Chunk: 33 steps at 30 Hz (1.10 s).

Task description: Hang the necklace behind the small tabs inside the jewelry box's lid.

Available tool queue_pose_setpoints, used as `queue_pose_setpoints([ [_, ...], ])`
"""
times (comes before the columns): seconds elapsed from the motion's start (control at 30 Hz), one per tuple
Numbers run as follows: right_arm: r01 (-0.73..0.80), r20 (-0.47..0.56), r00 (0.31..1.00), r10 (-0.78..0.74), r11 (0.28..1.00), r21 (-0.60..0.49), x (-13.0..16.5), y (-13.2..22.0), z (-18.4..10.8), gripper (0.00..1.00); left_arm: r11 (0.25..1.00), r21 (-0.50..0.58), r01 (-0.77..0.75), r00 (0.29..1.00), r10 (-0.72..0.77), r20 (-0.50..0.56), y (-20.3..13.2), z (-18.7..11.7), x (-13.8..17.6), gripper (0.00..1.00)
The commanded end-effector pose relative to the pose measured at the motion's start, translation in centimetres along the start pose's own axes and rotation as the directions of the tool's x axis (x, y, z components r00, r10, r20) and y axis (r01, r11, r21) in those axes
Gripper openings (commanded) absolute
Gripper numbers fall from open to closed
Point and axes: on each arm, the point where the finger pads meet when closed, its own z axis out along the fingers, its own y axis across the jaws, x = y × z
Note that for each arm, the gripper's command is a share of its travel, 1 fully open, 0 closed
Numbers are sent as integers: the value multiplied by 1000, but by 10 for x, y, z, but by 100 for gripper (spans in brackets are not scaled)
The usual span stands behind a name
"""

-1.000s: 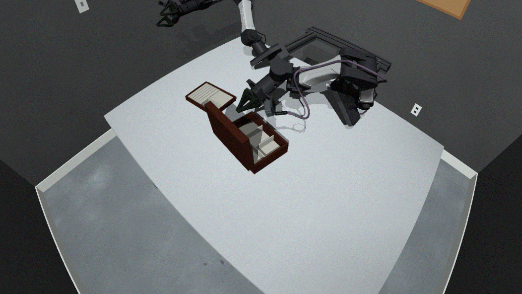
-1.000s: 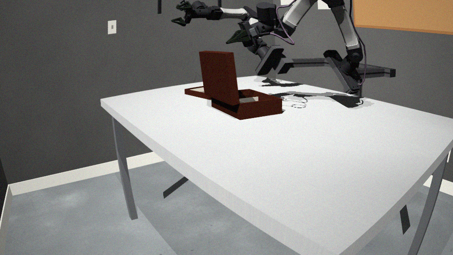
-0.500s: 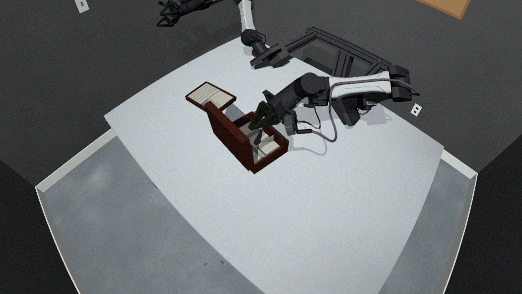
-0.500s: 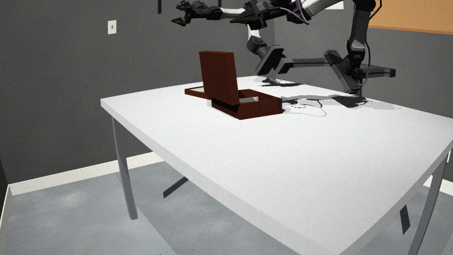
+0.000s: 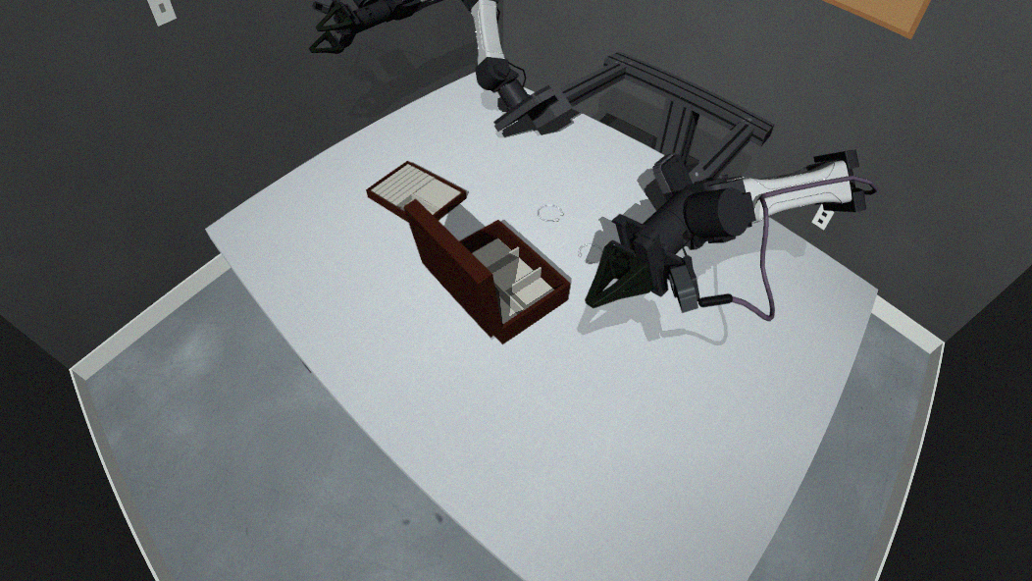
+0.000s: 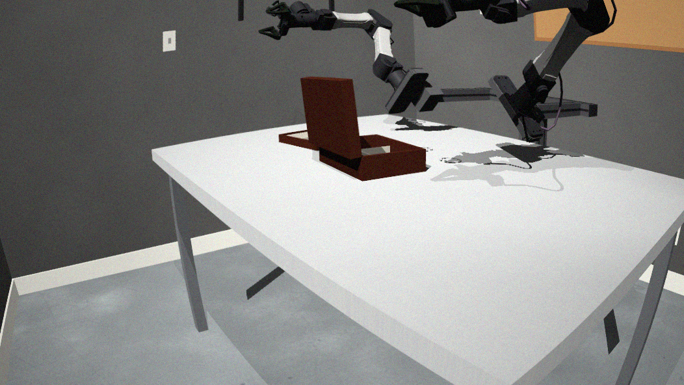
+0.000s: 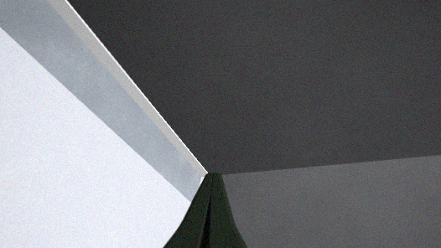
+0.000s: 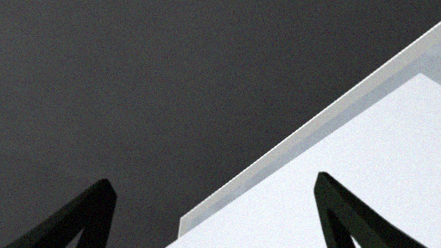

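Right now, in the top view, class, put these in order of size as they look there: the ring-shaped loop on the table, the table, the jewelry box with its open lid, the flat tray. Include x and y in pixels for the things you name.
1. Table [image 5: 577,433] [image 6: 406,229]
2. Jewelry box [image 5: 461,271] [image 6: 329,117]
3. Flat tray [image 5: 439,188] [image 6: 298,136]
4. Ring-shaped loop [image 5: 540,211]

The dark red-brown jewelry box [image 5: 538,312] [image 6: 394,165] stood upright near the centre of the top view, its pale compartments exposed. Its lid [image 5: 450,263] [image 6: 331,117] rose steeply open along the box's left side, hiding its tabs and inner face from the top and exterior views.
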Motion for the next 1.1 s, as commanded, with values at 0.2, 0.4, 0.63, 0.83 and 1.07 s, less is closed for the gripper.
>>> queue_pose_setpoints([
  [0.2,-9,-14,1000,9,1000,-1,6,-1,-1,100,978,71,-197,980,199,-20,12,-37,-76,0],
  [0.4,-9,15,1000,9,1000,1,-5,-2,-3,100,947,101,-306,952,303,42,23,-80,-128,0],
  [0.63,-10,-4,1000,10,1000,-8,1,2,-2,100,909,111,-402,914,391,106,30,-124,-166,0],
  [0.83,-10,-10,1000,10,1000,-7,4,1,-3,100,884,98,-456,887,443,131,41,-154,-182,0],
  [1.07,-10,1,1000,10,1000,-9,-1,2,-4,100,903,70,-425,899,411,151,45,-148,-183,0],
])
